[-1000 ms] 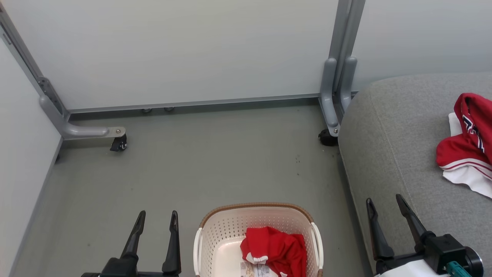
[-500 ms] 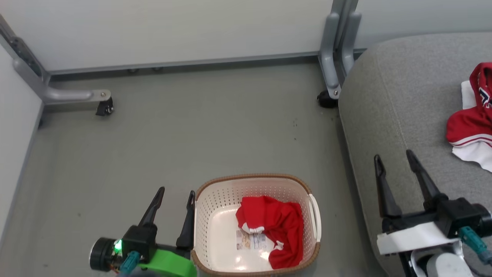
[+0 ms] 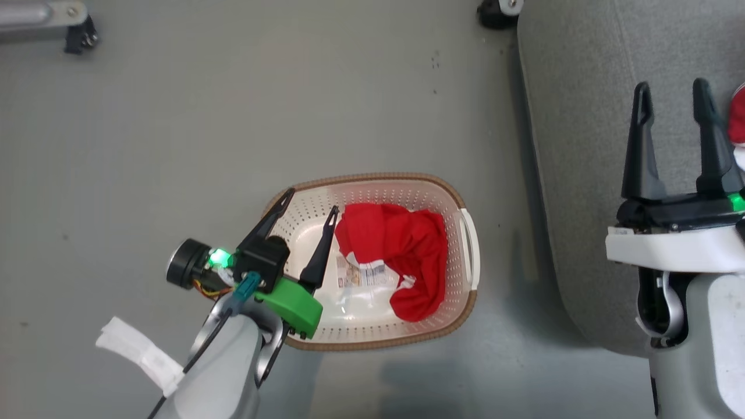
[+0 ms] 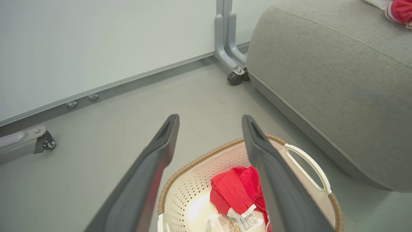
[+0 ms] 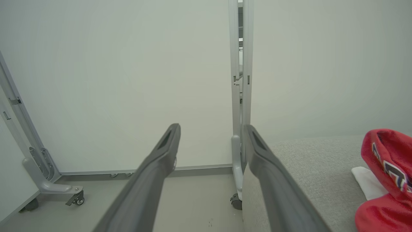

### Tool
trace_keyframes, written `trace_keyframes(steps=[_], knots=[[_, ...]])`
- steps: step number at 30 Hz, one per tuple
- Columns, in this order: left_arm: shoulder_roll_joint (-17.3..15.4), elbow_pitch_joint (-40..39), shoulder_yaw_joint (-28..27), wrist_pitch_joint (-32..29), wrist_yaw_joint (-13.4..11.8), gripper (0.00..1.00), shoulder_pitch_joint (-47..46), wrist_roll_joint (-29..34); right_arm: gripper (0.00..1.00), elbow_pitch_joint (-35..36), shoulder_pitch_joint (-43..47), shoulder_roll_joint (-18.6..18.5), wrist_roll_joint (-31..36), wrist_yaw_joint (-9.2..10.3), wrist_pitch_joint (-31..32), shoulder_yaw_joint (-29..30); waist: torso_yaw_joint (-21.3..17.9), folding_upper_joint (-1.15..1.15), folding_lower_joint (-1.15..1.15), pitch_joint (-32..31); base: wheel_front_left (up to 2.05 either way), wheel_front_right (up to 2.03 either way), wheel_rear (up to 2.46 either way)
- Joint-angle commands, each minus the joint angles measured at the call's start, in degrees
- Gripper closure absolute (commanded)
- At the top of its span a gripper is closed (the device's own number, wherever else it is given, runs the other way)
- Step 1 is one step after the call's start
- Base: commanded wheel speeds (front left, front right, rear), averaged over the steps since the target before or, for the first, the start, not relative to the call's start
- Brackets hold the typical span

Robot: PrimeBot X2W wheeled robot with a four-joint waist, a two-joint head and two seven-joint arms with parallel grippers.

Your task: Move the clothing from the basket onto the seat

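Here the left gripper (image 3: pixel 312 199) hovers spread over the basket (image 3: pixel 384 176)

Reds on cream and grey in front of you.
You had a cream basket (image 3: pixel 372 195) dotted with small holes, its rim brown and woven-looking, its handles white. The clothing (image 3: pixel 401 244) in it was bright red with white trim, and the label (image 3: pixel 361 272) was white with print. Your seat (image 3: pixel 570 145) was a mid-grey weave, and the garment (image 5: pixel 383 151) on it was red and white with dark, white-edged lettering. The floor (image 3: pixel 174 116) was dull grey-green and the panels (image 5: pixel 112 80) were pale. Your left gripper (image 3: pixel 312 200) was black with a green bracket (image 3: pixel 291 302), and your right gripper (image 3: pixel 671 84) was black on white.
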State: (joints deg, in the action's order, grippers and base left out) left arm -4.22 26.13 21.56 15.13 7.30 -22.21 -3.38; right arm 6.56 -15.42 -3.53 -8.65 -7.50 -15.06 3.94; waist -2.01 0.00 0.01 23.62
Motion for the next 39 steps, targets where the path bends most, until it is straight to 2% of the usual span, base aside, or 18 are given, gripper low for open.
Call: trace_keyframes(steps=[1,10,15,21,26,34,39], knots=[[-0.5,1.4,0.8,0.0,0.2,0.00,-3.0,-0.1,0.00,0.4,-2.0,0.1,-0.4,0.02,-0.2,0.3,-3.7,0.00,-0.01,11.5,0.00,0.00,0.00],[-1.4,18.4,11.1,0.0,0.2,0.00,-16.7,-3.3,0.00,2.0,-8.0,0.0,0.7,0.02,-0.2,1.6,-5.9,0.00,-0.01,21.4,0.00,0.00,0.00],[-1.3,29.5,18.8,-0.1,0.2,0.00,-24.5,-3.3,0.00,3.5,-9.8,-0.4,1.8,0.02,-0.2,1.5,-7.2,0.00,-0.01,26.0,0.00,0.00,0.00],[-1.7,37.0,27.7,-0.1,0.2,0.00,-32.5,0.4,0.00,6.0,-10.7,-0.4,3.1,0.02,-0.2,1.4,-8.5,0.00,-0.01,30.7,0.00,0.00,0.00],[-2.0,41.5,31.5,-0.1,-0.4,0.00,-36.0,3.9,0.00,7.6,-10.9,0.1,3.1,0.02,-0.2,1.6,-9.5,0.00,-0.01,32.9,0.00,0.00,0.00],[-2.1,43.2,35.3,0.0,-5.9,0.00,-38.5,7.7,0.00,8.3,-11.2,0.4,3.4,0.02,-0.2,1.1,-10.5,0.00,-0.01,34.6,0.00,0.00,0.00],[-2.1,43.4,35.5,0.0,-12.0,0.00,-39.7,8.4,0.00,8.3,-11.5,0.5,3.4,0.02,-0.2,0.5,-10.9,0.00,-0.01,35.3,0.00,0.00,0.00]])
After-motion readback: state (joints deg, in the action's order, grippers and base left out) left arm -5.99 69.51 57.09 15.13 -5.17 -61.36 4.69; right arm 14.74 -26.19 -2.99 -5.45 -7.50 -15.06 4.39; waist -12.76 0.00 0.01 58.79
